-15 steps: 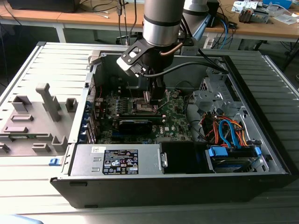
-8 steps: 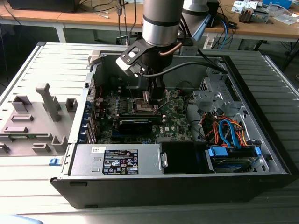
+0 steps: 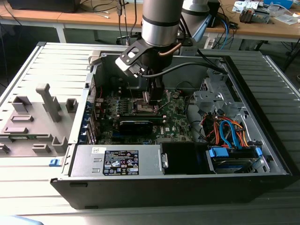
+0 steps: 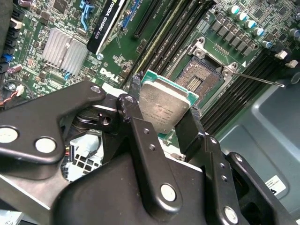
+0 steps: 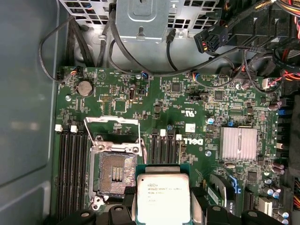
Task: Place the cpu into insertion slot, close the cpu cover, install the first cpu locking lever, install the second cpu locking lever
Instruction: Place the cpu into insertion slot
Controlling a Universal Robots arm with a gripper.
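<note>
Your gripper (image 4: pixel 163 112), clamped on the cpu (image 5: pixel 162 199), hangs just beside the open slot (image 5: pixel 116 172) at the exterior view's centre; it seems upright, though a skewed landing could damage the slot.

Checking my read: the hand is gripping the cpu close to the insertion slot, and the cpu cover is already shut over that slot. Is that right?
Not quite. The cpu cover is open, swung up off the insertion slot, whose contacts lie bare in the first wrist view. The rest holds: the hand grips the cpu close to the slot.
</note>
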